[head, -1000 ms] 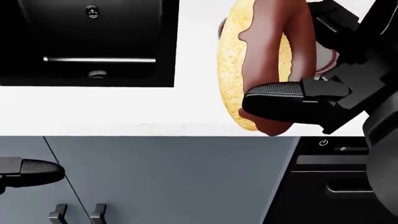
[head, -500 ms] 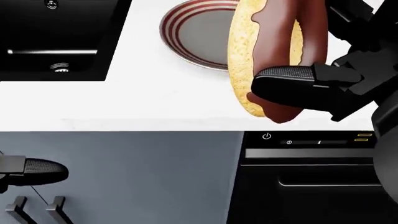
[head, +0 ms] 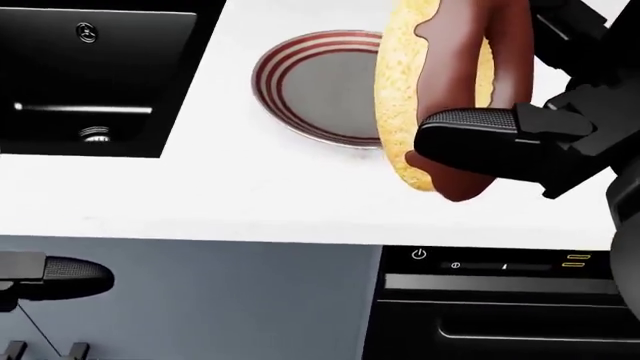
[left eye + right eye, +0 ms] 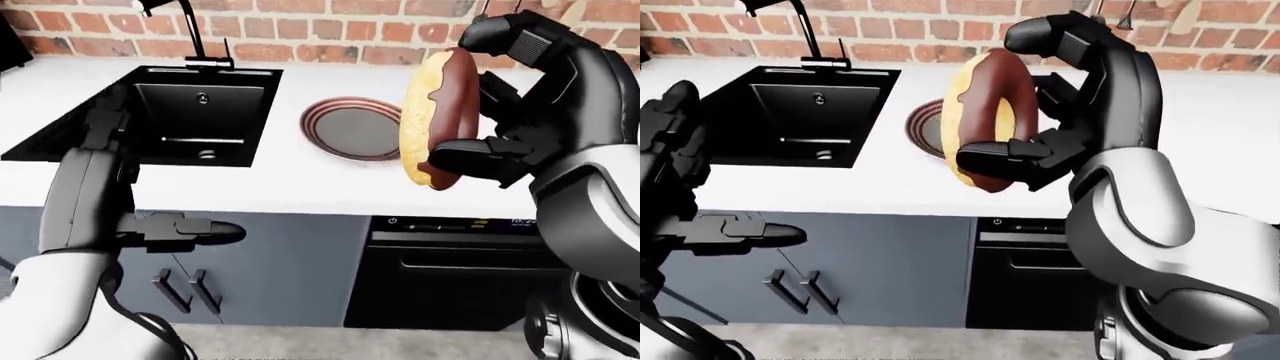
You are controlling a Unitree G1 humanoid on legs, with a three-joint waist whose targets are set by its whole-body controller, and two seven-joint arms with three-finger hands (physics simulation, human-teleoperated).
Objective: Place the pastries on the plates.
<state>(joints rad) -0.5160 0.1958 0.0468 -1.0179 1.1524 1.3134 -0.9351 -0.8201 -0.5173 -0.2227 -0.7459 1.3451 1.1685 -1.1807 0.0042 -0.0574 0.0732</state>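
A large chocolate-glazed donut point(image 4: 438, 112) stands on edge in my right hand point(image 4: 478, 94). The fingers close over its top and the thumb presses its lower edge. It hangs above the white counter point(image 4: 300, 187), over the right rim of a round plate with red-brown rings point(image 4: 345, 129). The plate lies bare on the counter, to the right of the sink. In the head view the donut point(image 3: 435, 90) covers the plate's point(image 3: 315, 82) right part. My left hand point(image 4: 190, 231) is open and empty, low in front of the grey cabinet.
A black sink point(image 4: 190, 112) with a black faucet point(image 4: 185, 22) is set in the counter at the left. A brick wall point(image 4: 330, 30) runs along the top. A black appliance point(image 4: 450, 262) sits under the counter at the right. Cabinet handles point(image 4: 185, 289) show at lower left.
The camera has moved: sink and counter slid left, then down, and the striped plate came into view. The donut stays in my right hand. The left hand stays low.
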